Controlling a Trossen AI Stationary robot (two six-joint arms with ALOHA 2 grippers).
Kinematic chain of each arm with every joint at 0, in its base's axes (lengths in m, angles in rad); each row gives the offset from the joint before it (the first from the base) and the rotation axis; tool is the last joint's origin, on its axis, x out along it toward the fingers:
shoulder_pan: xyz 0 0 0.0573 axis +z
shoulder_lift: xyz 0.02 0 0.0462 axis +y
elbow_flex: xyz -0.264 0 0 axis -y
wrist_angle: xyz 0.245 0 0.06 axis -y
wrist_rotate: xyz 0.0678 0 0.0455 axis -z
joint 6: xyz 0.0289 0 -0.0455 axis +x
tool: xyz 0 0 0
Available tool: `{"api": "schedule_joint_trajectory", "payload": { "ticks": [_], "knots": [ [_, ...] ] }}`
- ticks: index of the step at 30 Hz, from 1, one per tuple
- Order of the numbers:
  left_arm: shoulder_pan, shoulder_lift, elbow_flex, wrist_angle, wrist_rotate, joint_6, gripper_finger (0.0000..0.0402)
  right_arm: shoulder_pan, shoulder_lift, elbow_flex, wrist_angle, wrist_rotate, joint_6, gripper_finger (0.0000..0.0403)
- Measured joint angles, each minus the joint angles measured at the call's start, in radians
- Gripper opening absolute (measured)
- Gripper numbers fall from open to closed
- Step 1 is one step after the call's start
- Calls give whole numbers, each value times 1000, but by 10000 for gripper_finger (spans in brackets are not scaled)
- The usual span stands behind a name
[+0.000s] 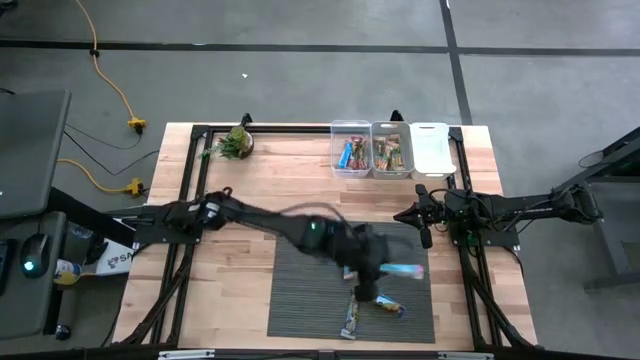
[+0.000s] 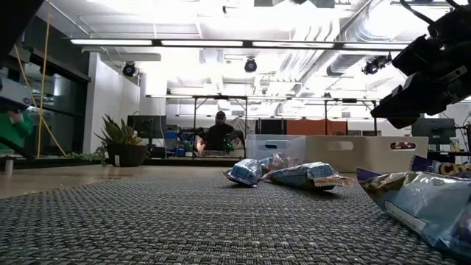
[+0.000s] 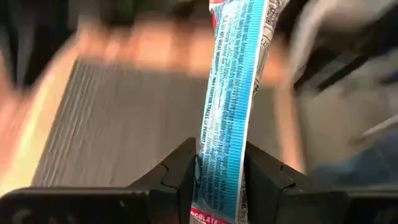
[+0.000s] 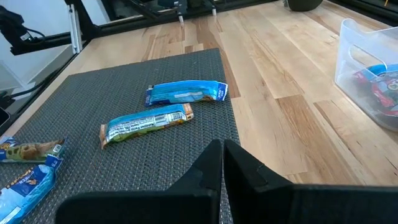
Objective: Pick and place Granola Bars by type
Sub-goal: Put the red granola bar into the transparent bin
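I had the left gripper (image 3: pixel 221 180) clenched on a blue bar (image 3: pixel 230 106) above the mat (image 1: pixel 310 300), probably bound for the bins (image 1: pixel 350 150); right gripper (image 4: pixel 222 165) idled clenched shut beside the mat.

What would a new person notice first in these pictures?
First, the left gripper, over the grey mat, shut on a bright blue granola bar. Next, the loose bars on the mat, and three bins at the table's far edge.
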Motion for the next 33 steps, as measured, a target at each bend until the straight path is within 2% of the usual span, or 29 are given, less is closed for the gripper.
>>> {"api": "schedule_joint_trajectory", "payload": {
  "ticks": [5, 9, 12, 18, 22, 24, 29, 33],
  "knots": [
    [73, -47, -14, 369, 280, 14, 103, 0, 0, 0, 2, 0, 0, 0],
    [124, -53, -14, 597, 442, -24, 103, 0, 0, 0, 1, 0, 0, 0],
    [153, -54, -14, 705, 485, -57, 103, 0, 0, 0, 1, 0, 0, 0],
    [197, -55, -14, 862, 485, -81, 103, 0, 0, 0, 0, 0, 0, 0],
    [227, -56, -14, 942, 448, -91, 103, 0, 0, 0, 0, 0, 0, 0],
    [242, -56, -14, 959, 391, -91, 103, 0, 0, 0, 0, 0, 0, 0],
    [286, -56, -14, 987, 156, -96, 103, 0, 0, 0, 0, 0, 0, 0],
    [320, -56, -14, 956, -125, -137, 103, 0, 0, 0, 0, 0, 0, 0]
  ]
}}
